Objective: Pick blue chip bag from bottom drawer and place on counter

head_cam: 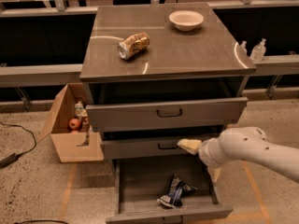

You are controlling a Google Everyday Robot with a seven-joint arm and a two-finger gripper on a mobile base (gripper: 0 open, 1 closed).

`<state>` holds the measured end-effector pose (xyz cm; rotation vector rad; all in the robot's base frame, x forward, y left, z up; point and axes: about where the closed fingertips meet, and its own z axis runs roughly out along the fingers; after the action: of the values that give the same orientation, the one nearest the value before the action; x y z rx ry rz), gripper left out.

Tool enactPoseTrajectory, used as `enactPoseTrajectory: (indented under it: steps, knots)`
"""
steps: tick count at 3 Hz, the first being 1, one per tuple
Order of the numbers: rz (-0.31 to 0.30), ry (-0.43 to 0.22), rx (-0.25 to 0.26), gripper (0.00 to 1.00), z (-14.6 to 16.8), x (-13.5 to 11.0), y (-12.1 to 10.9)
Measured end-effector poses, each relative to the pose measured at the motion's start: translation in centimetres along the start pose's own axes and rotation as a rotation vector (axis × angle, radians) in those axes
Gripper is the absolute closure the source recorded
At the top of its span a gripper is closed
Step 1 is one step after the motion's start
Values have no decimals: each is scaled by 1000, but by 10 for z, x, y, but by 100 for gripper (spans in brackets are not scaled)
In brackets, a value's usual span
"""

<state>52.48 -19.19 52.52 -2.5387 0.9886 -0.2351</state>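
Blue chip bag [175, 192] is lying near the front of the open bottom drawer [140, 178]. Your gripper [198, 161] is hovering above the drawer's right side, jaws spread, empty. You seem to be reaching; next, lower leftward onto the bag.

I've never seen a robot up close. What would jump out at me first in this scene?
First, the big white arm at the right, its gripper poised with fingers spread over the open bottom drawer, where a crumpled blue chip bag lies near the front. On the counter above, a dented gold can lies on its side, with a white bowl behind it.
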Motion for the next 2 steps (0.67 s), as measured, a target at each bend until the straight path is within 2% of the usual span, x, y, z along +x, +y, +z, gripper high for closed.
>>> enactPoseTrajectory:
  steps: [1,2]
  knots:
    - [-121,-18,-64,0,52,-2,11]
    - [-213,-49,-142,0,109,-14,24]
